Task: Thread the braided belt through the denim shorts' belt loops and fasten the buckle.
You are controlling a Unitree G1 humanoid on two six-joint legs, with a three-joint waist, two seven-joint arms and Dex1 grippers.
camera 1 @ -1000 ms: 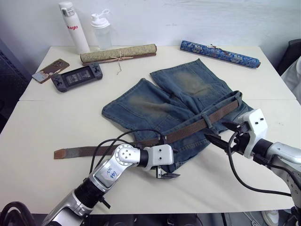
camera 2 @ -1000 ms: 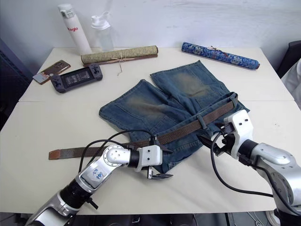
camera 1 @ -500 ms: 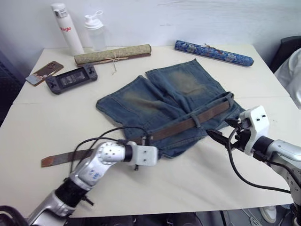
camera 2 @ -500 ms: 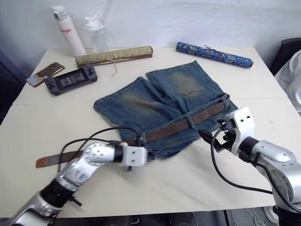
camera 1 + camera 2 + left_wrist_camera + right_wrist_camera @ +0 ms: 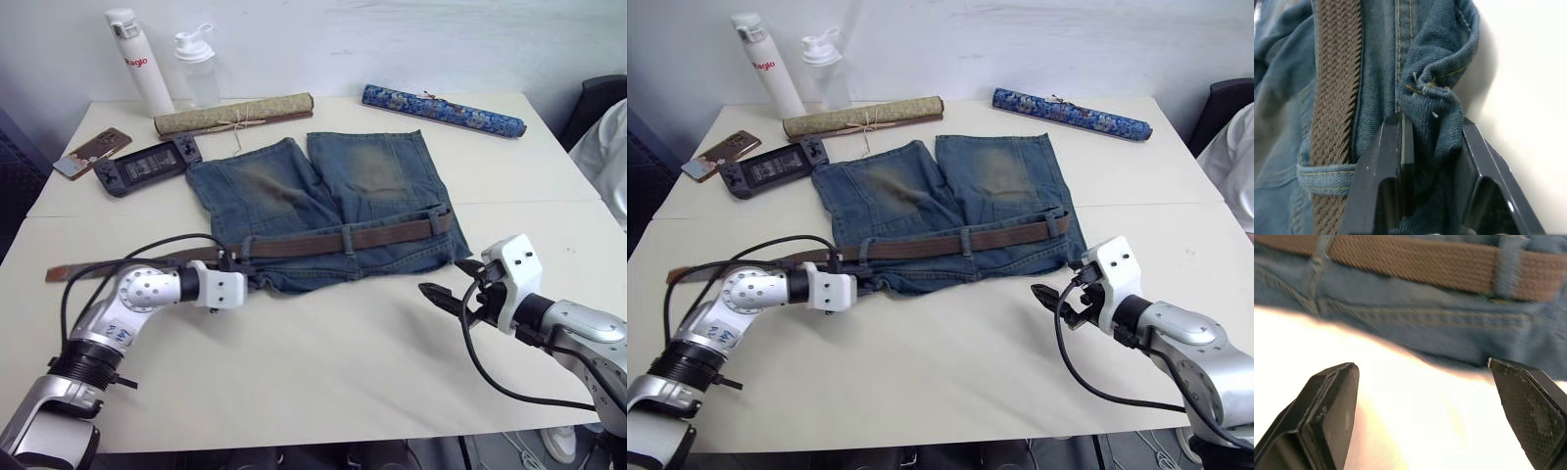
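Low in the frame, our right gripper (image 5: pixel 449 295) hovers spread wide over bare table (image 5: pixel 333 362), just off the shorts' hem. At centre left, our left gripper (image 5: pixel 1431 147) is clenched on a bunched corner of the shorts (image 5: pixel 323 196), beside a belt loop (image 5: pixel 1322 174). The belt (image 5: pixel 343 241) runs along the waistband, its loose end trailing left. Two scrolls (image 5: pixel 443 109) lie along the far edge.

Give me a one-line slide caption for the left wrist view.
Left gripper pinching a bunched denim shorts waistband edge beside the threaded braided belt.
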